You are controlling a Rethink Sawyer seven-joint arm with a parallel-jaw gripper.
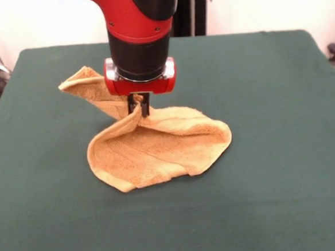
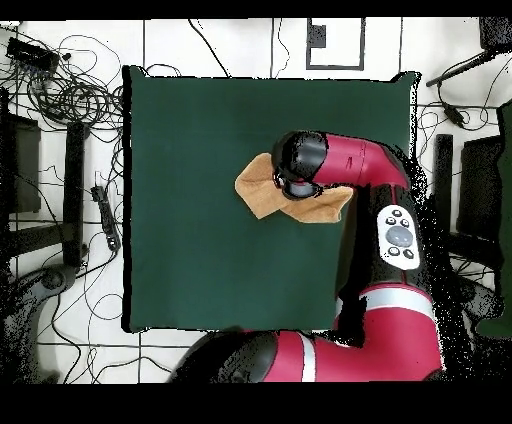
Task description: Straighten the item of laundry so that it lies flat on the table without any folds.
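The golden-orange towel (image 1: 157,146) lies crumpled near the middle of the green table (image 1: 284,152), folded over itself, with a rounded double layer spreading toward five o'clock in the front view and a narrower tail running up toward ten o'clock behind the arm. A ridge of cloth rises at the towel's centre, where the gripper (image 1: 138,107) has its two dark fingers closed tight on the pinched fold. Seen from overhead, the red arm (image 2: 365,165) covers the towel's middle; cloth shows at nine o'clock and four o'clock of the wrist.
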